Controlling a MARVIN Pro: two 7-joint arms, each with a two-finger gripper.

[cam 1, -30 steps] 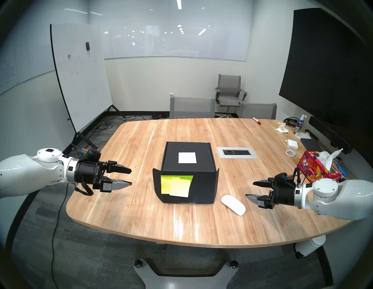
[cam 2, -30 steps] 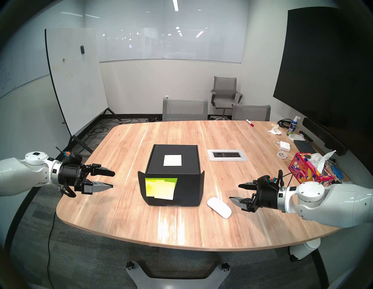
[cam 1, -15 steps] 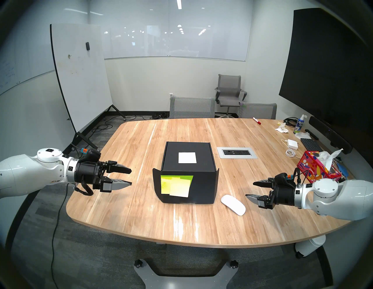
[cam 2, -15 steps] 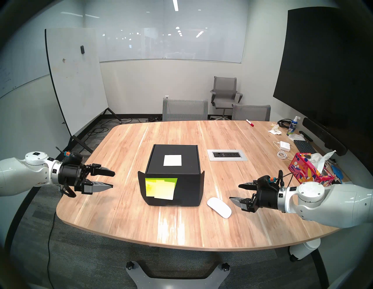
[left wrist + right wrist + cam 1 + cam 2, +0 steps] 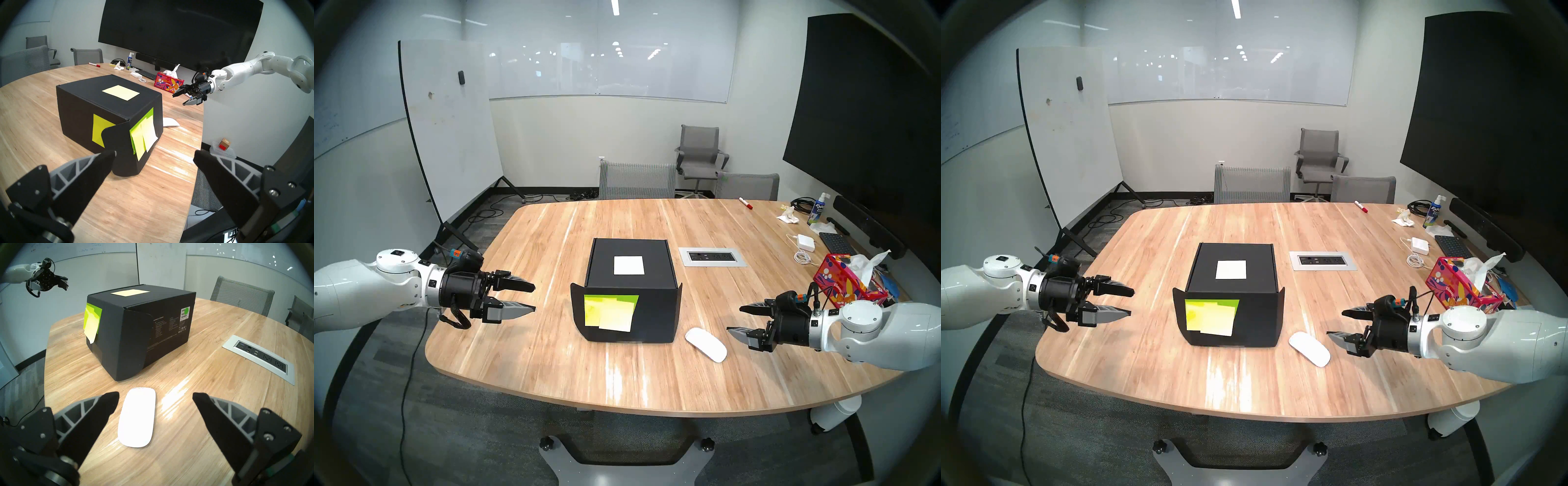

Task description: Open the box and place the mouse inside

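Note:
A matte black box (image 5: pixel 656 305) (image 5: pixel 1260 312) (image 5: pixel 81 101) (image 5: pixel 136 331) stands closed at the table's middle, with yellow-green sticky notes (image 5: pixel 611 312) on its front flap and a white label (image 5: pixel 628 265) on top. The white mouse (image 5: pixel 706 344) (image 5: pixel 1309 348) (image 5: pixel 138 417) lies flat on the table to the box's right front. My right gripper (image 5: pixel 734 319) (image 5: pixel 155 398) hovers open just right of the mouse, holding nothing. Left of the box, my left gripper (image 5: pixel 534 298) (image 5: pixel 154 157) hangs open and empty, well apart from it.
A power outlet panel (image 5: pixel 712 257) is set in the table right of the box. At the far right lie a red patterned tissue box (image 5: pixel 843 281), a white adapter with cable (image 5: pixel 806 242), a keyboard (image 5: pixel 836 243), a spray bottle (image 5: pixel 818 208) and a marker (image 5: pixel 745 203).

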